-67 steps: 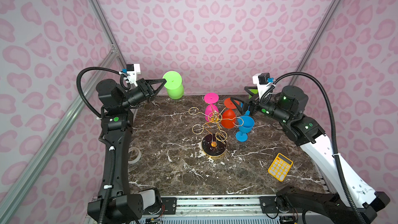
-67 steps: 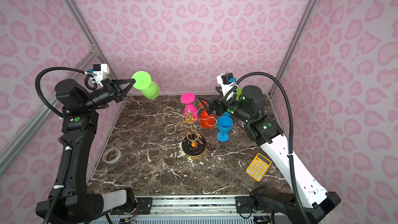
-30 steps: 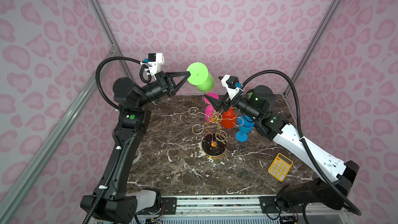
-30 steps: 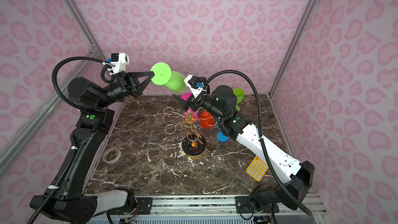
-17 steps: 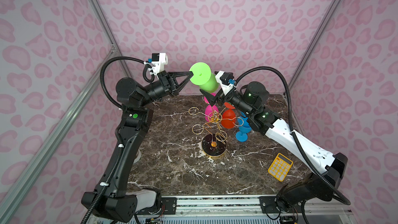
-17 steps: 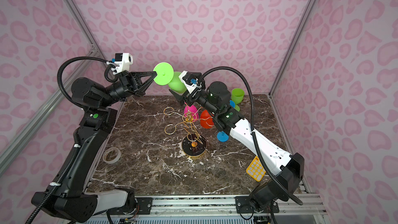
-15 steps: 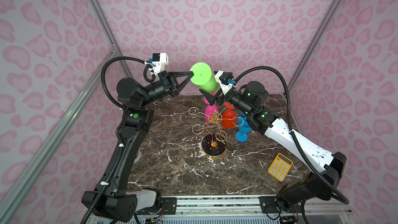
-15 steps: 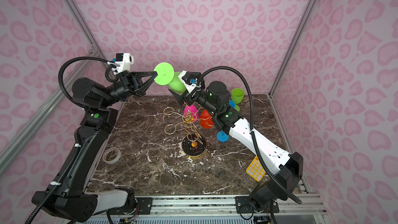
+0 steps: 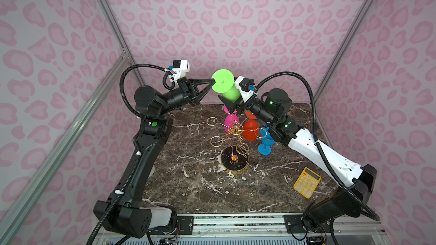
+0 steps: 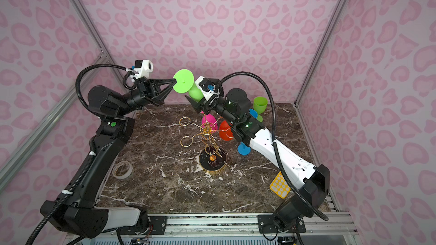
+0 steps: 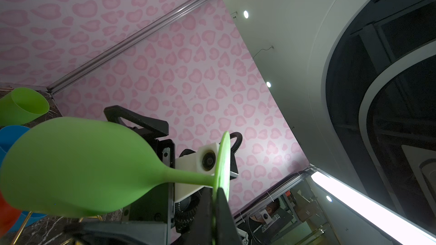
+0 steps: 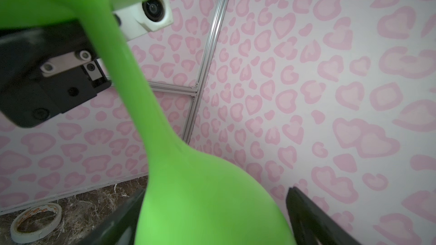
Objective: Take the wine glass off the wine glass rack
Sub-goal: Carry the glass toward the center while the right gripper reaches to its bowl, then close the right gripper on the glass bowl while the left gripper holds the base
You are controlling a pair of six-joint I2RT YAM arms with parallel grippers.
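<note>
My left gripper [image 9: 213, 80] [image 10: 175, 80] [image 11: 214, 189] is shut on the rim of the round foot of a green wine glass [image 9: 230, 94] [image 10: 183, 81] [image 11: 70, 166] [image 12: 207, 196]. It holds the glass tilted in the air above the back of the table. My right gripper [image 9: 230, 100] [image 10: 195, 100] [image 12: 212, 196] is open, its jaws on either side of the glass's bowl, with a gap on one side. Below stands the gold wire wine glass rack [image 9: 232, 130] [image 10: 207, 130] on its black base, with a pink glass [image 9: 231, 121] and a red glass [image 9: 250, 129] hanging on it.
A blue glass [image 9: 265, 146] stands to the right of the rack, under my right arm. Another green glass [image 10: 260, 104] stands at the back right. A yellow calculator [image 9: 306, 182] lies front right and a tape roll [image 10: 122, 169] lies near my left arm.
My right gripper has swung left and up until its jaws straddle the green glass's bowl, and they have narrowed slightly. The left gripper holds the glass almost still.
</note>
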